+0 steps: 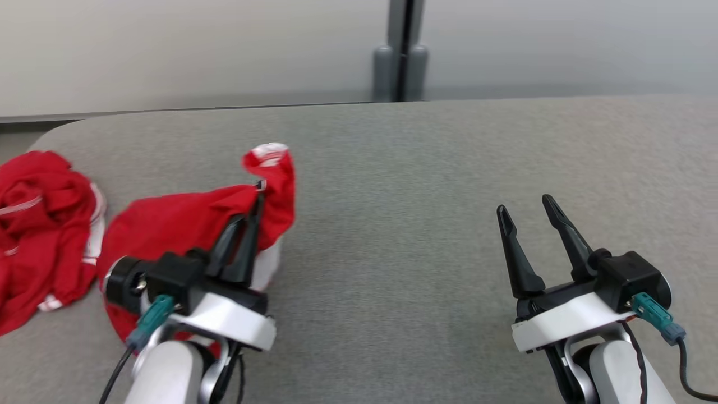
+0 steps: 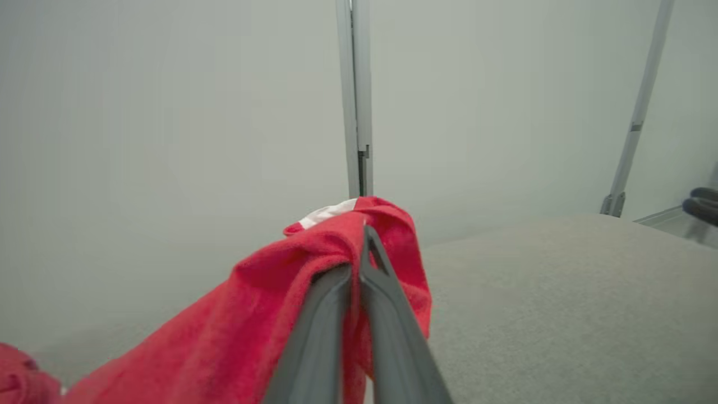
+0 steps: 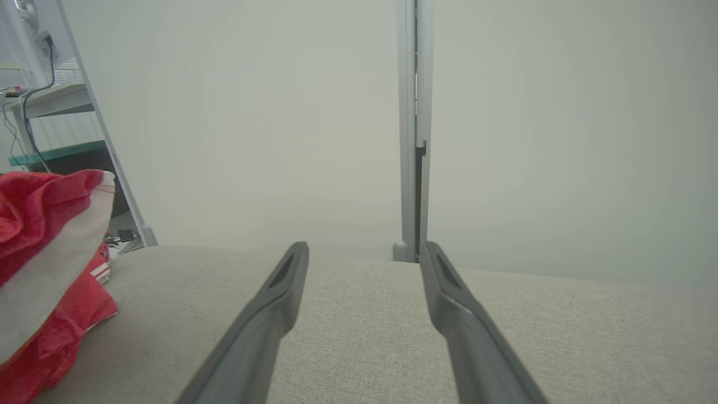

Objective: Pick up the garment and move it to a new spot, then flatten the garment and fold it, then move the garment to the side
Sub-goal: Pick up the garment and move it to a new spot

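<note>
The left gripper [image 1: 252, 209] is closed tight on a fold of the red garment [image 1: 179, 219], holding it up off the grey table [image 1: 404, 185]; this sits left of the upright post [image 1: 400, 56] at the table's far edge, and nearer the robot than the post. The garment's long axis runs on a slant, from its low end over the left wrist up to the pinched end, which points toward the post; a white-edged tip flops over above the fingertips. In the left wrist view the cloth [image 2: 252, 314] drapes over both dark fingers [image 2: 314, 336], directly below the post. A second heap of red cloth [image 1: 39, 224] lies on the table farther left of the post; whether it joins the held piece I cannot tell. The right gripper [image 1: 524, 203] hovers right of the post, jaws spread wide with nothing between them.
</note>
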